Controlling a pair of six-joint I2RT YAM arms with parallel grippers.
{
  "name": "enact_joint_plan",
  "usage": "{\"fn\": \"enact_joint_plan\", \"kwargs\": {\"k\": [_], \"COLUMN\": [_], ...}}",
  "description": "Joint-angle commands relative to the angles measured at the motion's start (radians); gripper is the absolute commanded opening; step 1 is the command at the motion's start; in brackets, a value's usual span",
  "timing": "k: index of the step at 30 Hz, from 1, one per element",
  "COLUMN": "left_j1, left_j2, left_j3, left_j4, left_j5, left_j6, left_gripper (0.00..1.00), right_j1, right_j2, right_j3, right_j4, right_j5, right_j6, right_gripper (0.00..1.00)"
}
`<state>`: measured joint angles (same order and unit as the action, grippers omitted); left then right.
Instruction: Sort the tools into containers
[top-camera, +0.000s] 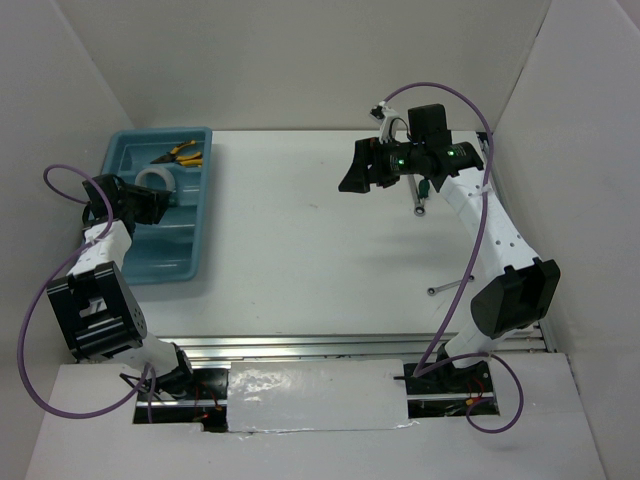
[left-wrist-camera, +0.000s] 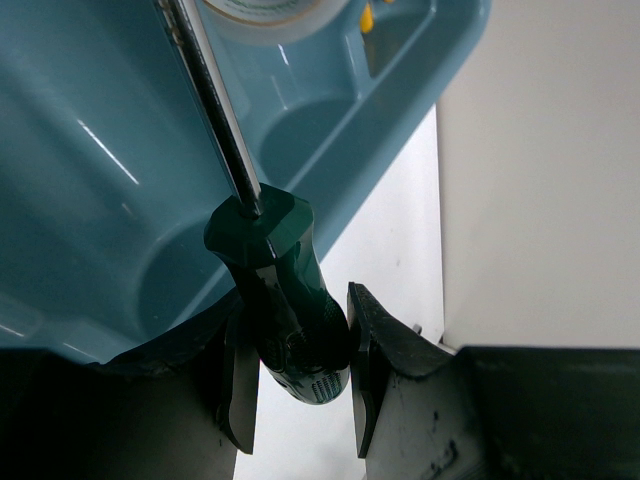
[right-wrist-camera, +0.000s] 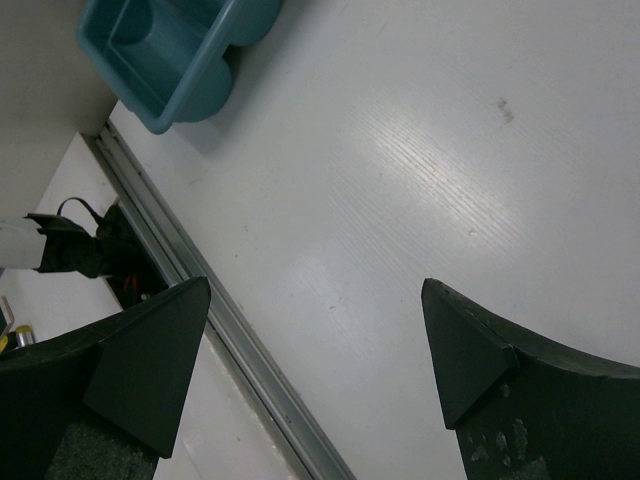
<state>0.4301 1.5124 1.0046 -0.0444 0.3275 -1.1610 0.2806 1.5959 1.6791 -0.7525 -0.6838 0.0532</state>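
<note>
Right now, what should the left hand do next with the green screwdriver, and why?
Probably lower a little and open. The left hand grips the green screwdriver by its handle, and its shaft reaches out over a compartment of the blue tray, so letting go should drop it in.

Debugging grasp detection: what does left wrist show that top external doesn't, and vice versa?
Left wrist only: the green-handled screwdriver clamped in the left pincer, its shaft over the blue tray.
Top external only: the right pincer open above the table, and a silver wrench lying near the right arm.
Both: the tray, the white tape ring in it, and the yellow-handled pliers, just a sliver in the wrist view.
</note>
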Motion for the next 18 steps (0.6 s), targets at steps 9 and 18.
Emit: {"fn": "enact_joint_plan", "kwargs": {"k": [9,18], "left_j1": [-0.022,-0.024], "left_j2": [-0.001,-0.009], "left_j3": [-0.009,-0.012], "left_j4": [-0.008,0.023], "left_j5": [-0.123,-0.088], "left_j6": [-0.074,-0.045], "left_gripper": [0.09,0.56], "right_j1": [0.008,0.014], "right_j2": [0.038,0.055], "right_j3": [0.068,0.08], "right_j4": [0.012,0.008], "right_j5": [0.007,0.05], "right_j6": [-0.021,-0.018], "right_gripper": [0.93,0.92]}}
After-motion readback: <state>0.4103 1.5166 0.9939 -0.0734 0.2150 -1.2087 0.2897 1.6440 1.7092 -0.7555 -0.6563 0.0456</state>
